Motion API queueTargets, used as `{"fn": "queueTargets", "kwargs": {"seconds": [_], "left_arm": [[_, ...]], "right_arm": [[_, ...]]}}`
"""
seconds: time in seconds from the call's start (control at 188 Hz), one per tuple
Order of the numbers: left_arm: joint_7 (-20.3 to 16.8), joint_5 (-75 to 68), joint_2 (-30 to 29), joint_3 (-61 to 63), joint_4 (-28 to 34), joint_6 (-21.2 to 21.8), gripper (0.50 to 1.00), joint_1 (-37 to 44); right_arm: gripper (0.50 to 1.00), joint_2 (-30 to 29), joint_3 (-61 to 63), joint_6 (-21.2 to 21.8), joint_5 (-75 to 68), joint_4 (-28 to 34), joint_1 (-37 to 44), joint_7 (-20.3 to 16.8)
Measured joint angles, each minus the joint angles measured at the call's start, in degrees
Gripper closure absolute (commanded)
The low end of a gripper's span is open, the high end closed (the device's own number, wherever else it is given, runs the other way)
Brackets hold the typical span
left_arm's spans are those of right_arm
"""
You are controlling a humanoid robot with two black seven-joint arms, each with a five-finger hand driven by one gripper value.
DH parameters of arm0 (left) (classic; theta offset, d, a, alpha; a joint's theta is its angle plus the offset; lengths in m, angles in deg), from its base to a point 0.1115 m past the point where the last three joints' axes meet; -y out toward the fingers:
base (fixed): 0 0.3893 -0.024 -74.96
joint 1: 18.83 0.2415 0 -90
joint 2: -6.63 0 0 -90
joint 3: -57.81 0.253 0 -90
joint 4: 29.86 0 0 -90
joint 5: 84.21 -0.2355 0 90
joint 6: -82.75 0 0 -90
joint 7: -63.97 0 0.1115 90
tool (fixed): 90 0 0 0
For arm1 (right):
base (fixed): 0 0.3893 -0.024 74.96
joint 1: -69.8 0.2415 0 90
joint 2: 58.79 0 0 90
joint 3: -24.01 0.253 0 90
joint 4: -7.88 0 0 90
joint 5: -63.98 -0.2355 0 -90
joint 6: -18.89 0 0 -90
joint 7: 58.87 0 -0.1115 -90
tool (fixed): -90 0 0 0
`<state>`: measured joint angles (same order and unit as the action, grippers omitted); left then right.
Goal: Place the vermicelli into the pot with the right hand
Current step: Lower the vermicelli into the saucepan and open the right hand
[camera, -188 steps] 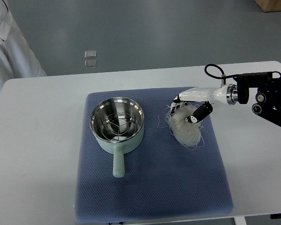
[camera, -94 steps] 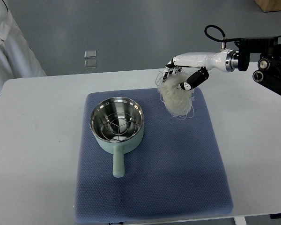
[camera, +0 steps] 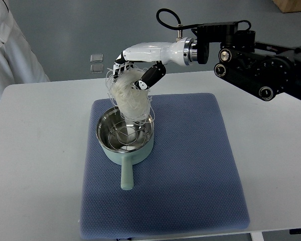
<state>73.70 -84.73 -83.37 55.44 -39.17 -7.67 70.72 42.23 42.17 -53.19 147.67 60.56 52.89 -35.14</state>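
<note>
White vermicelli (camera: 128, 96) hangs pinched in the right hand (camera: 134, 68), just above the pot (camera: 125, 131) below it; carrying looks done; next, lower slightly and let go.

Single top view, steep downward angle, robot's side

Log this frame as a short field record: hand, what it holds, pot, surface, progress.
right hand: fingers shut on the vermicelli, raised over the pot's far rim
vermicelli: white bundle hanging from the hand, lower end overlapping the pot's opening
pot: pale green, steel inside, handle toward the camera
mat: blue, under the pot
progress: vermicelli not yet released
</note>
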Motion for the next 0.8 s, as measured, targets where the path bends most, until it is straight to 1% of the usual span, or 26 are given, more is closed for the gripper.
{"fn": "queueTargets", "kwargs": {"seconds": [0.192, 0.277, 0.298, 0.325, 0.41, 0.474, 0.522, 0.581, 0.607, 0.666, 0.719, 0.724, 0.751, 0.756, 0.799], "left_arm": [[0.0, 0.0, 0.0, 0.0, 0.0, 0.0, 0.5, 0.0], [0.0, 0.0, 0.0, 0.0, 0.0, 0.0, 0.5, 0.0], [0.0, 0.0, 0.0, 0.0, 0.0, 0.0, 0.5, 0.0], [0.0, 0.0, 0.0, 0.0, 0.0, 0.0, 0.5, 0.0], [0.0, 0.0, 0.0, 0.0, 0.0, 0.0, 0.5, 0.0], [0.0, 0.0, 0.0, 0.0, 0.0, 0.0, 0.5, 0.0], [0.0, 0.0, 0.0, 0.0, 0.0, 0.0, 0.5, 0.0], [0.0, 0.0, 0.0, 0.0, 0.0, 0.0, 0.5, 0.0], [0.0, 0.0, 0.0, 0.0, 0.0, 0.0, 0.5, 0.0], [0.0, 0.0, 0.0, 0.0, 0.0, 0.0, 0.5, 0.0], [0.0, 0.0, 0.0, 0.0, 0.0, 0.0, 0.5, 0.0], [0.0, 0.0, 0.0, 0.0, 0.0, 0.0, 0.5, 0.0], [0.0, 0.0, 0.0, 0.0, 0.0, 0.0, 0.5, 0.0], [0.0, 0.0, 0.0, 0.0, 0.0, 0.0, 0.5, 0.0], [0.0, 0.0, 0.0, 0.0, 0.0, 0.0, 0.5, 0.0]], "right_arm": [[0.912, -4.1, -0.4, -1.4, 0.5, -2.8, -2.8, 0.0], [0.889, -5.1, -0.6, -2.1, 0.6, -3.4, -3.7, 0.0], [0.879, -5.3, -0.6, -2.4, 0.6, -3.6, -3.9, 0.0], [0.852, -5.6, -0.7, -2.6, 0.6, -3.7, -4.0, 0.0], [0.822, -5.8, -0.8, -3.6, 0.7, -4.3, -4.5, 0.0], [0.812, -5.9, -0.9, -4.4, 0.7, -4.9, -4.8, 0.0], [0.783, -5.9, -0.9, -4.8, 0.7, -5.1, -5.0, 0.0], [0.771, -5.9, -0.9, -5.1, 0.7, -5.3, -5.3, 0.0], [0.746, -5.9, -0.9, -5.1, 0.7, -5.3, -5.5, 0.0], [0.736, -5.9, -0.9, -5.2, 0.7, -5.3, -5.8, 0.0], [0.691, -5.9, -0.9, -5.4, 0.7, -5.3, -6.0, 0.0], [0.679, -5.9, -0.9, -5.4, 0.7, -5.3, -6.0, 0.0], [0.658, -5.9, -0.9, -5.5, 0.7, -5.3, -6.1, 0.0], [0.648, -5.9, -0.9, -5.5, 0.6, -5.3, -6.1, 0.0], [0.632, -5.9, -0.9, -5.6, 0.6, -5.3, -6.1, 0.1]]}}
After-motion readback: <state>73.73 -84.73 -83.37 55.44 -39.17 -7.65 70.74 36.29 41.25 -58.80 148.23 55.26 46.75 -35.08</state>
